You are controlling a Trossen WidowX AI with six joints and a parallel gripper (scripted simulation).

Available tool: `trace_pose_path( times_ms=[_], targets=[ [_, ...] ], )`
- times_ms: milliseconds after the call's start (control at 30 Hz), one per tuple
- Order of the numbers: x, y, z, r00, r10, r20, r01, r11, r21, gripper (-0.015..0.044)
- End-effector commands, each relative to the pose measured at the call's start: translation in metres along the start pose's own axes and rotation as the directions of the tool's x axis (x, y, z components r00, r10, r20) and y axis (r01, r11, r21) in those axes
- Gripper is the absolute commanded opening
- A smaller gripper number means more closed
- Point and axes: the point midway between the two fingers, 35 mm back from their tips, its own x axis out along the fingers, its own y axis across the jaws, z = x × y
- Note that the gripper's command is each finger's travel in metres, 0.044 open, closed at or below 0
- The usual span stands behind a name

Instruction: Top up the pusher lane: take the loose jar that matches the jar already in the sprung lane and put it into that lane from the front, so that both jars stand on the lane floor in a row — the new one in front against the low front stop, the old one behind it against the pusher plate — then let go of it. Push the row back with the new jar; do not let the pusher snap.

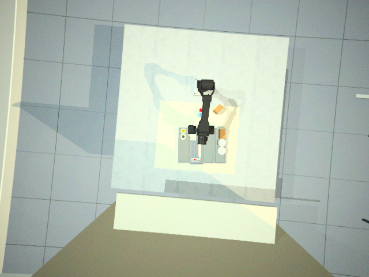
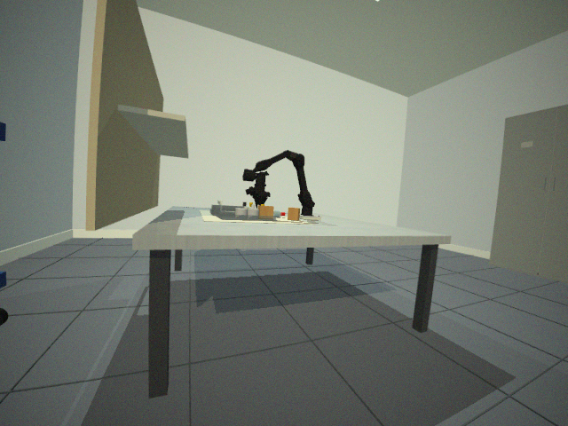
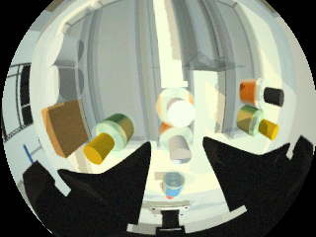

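In the wrist view two orange jars stand in a row in the sprung lane. The rear jar (image 3: 163, 102) has a white lid and stands against the pale pusher plate (image 3: 174, 84). The front jar (image 3: 172, 135) has a pale grey lid and stands close in front of it. My gripper (image 3: 177, 142) (image 2: 260, 203) is open around the front jar, with a gap visible on both sides. The pusher's white rod (image 3: 169, 44) (image 1: 199, 150) runs back along the lane. The arm hides both jars in the overhead view. The front stop cannot be made out.
A green jar (image 3: 118, 129) with a yellow lid is left of the lane in the wrist view. An orange jar (image 3: 249, 92) and another green jar (image 3: 246, 118) are right. A brown block (image 3: 65, 128) (image 1: 221, 133), white cylinders and a blue-and-red object (image 3: 173, 185) are nearby.
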Motion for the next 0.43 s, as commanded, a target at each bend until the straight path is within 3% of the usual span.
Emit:
trace_pose_path(
  times_ms=[0, 400],
  targets=[
    [-0.004, 0.0, 0.0, 1.0, 0.0, 0.007, 0.0, 1.0, 0.003, 0.0275],
    [-0.007, 0.0, -0.032, 1.0, 0.0, 0.004, 0.0, 1.0, 0.003, 0.0275]
  ],
)
